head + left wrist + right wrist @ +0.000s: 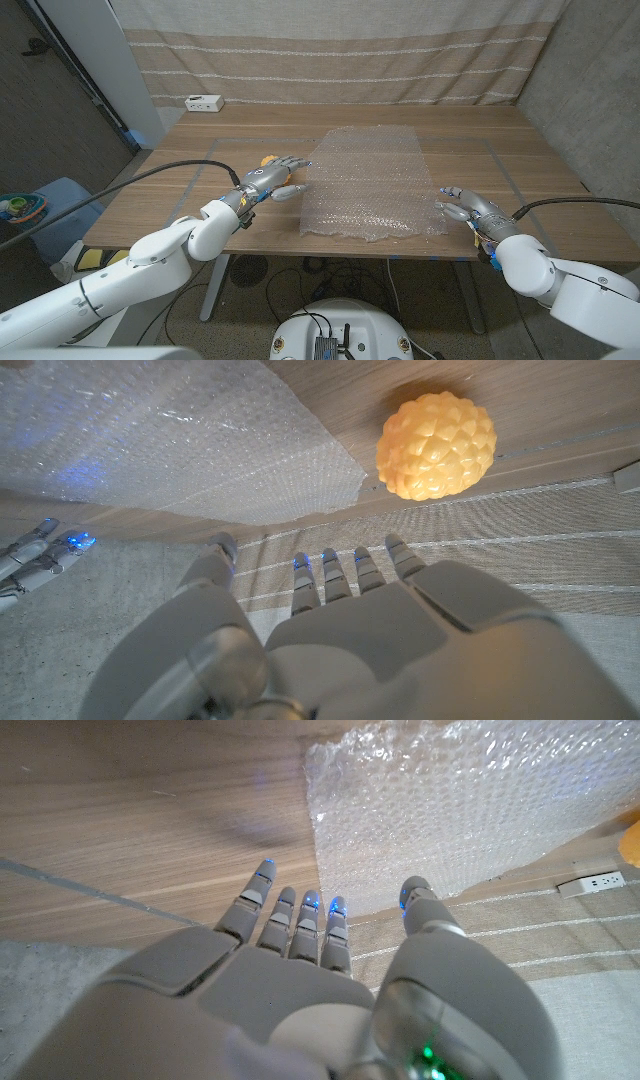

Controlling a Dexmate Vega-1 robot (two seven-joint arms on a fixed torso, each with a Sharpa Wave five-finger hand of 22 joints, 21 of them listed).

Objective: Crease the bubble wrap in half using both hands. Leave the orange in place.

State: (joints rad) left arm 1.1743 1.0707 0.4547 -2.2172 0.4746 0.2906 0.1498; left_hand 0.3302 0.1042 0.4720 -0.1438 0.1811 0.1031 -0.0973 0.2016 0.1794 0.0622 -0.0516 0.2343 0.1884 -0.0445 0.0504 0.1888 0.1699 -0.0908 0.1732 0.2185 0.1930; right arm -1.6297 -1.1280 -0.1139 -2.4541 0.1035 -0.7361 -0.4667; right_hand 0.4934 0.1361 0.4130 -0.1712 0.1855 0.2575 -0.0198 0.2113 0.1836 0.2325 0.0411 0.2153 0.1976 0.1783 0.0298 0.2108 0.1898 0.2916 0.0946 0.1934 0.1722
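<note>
Both hands, left hand (272, 178) and right hand (465, 209), flank the bubble wrap (368, 183), fingers spread, holding nothing.

Both arms wear smooth, glossy white rounded shells, swelling into bulbous segments toward the wrists. The left silver-grey metallic five-finger hand (272, 178) and the right silver-grey metallic five-finger hand (466, 209) have slim segmented fingers (303, 925) with small blue lights glowing at their tips (a green light shows low on the right thumb's base). A black cable (150, 176) runs along the left forearm; another black cable (580, 203) arcs off the right wrist.
</note>
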